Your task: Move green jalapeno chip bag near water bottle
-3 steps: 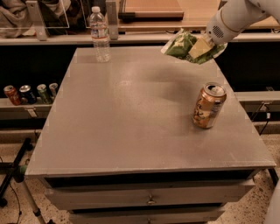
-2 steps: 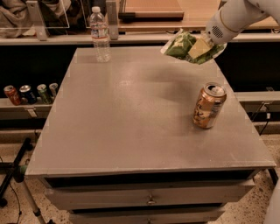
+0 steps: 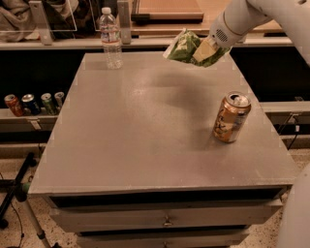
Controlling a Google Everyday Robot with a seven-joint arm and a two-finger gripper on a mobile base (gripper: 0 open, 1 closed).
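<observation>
The green jalapeno chip bag [image 3: 186, 47] is a crinkled green bag with pale patches, held in the air above the far right part of the grey table [image 3: 145, 131]. My gripper [image 3: 206, 49] comes in from the upper right on a white arm and is shut on the bag's right side. The water bottle [image 3: 111, 38], clear with a white cap and a pale label, stands upright at the table's far left corner, well to the left of the bag.
An orange-brown drink can [image 3: 231, 117] stands upright near the table's right edge. Several cans [image 3: 31, 103] line a low shelf to the left. A shelf with a wooden board [image 3: 167, 8] runs behind the table. Drawers sit under the table front.
The bag and my gripper have shifted slightly left above the table. The bottle and the can have not moved.
</observation>
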